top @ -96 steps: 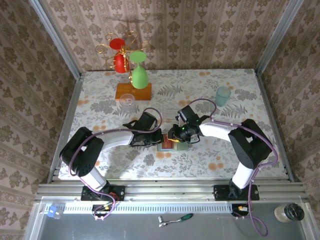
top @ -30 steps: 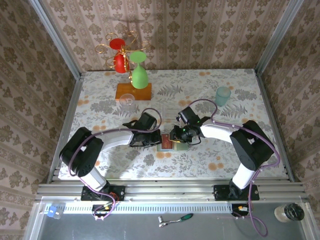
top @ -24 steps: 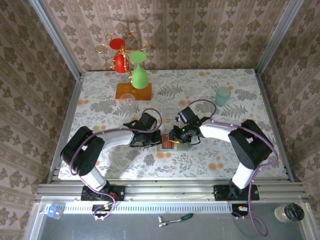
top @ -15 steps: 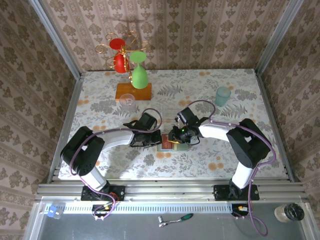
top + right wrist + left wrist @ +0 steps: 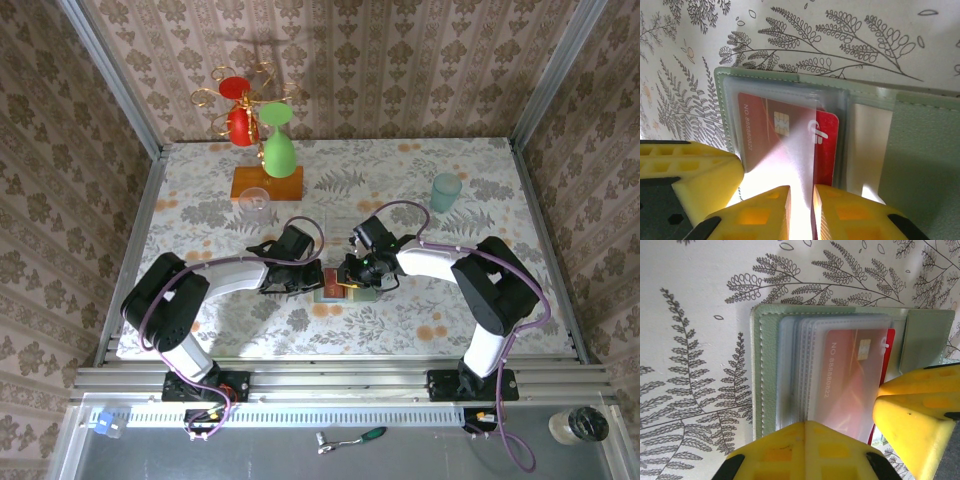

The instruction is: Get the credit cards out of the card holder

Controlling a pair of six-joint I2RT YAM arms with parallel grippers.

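The card holder lies open on the patterned table between both grippers. Up close it is a sage-green wallet with clear sleeves over a red credit card. My left gripper is shut, its tips resting on the sleeves' near edge. In the right wrist view the red card juts sideways from its sleeve. My right gripper is nearly shut at the card's near edge, with a thin red edge and sleeve film in the slit. No blue card is visible.
A teal cup stands at the back right. At the back left, a wire stand on a wooden base holds red and green goblets, with a small clear glass beside it. Metal rails edge the table.
The right gripper has sunk slightly at the wallet. The left arm and the wallet have stayed put.
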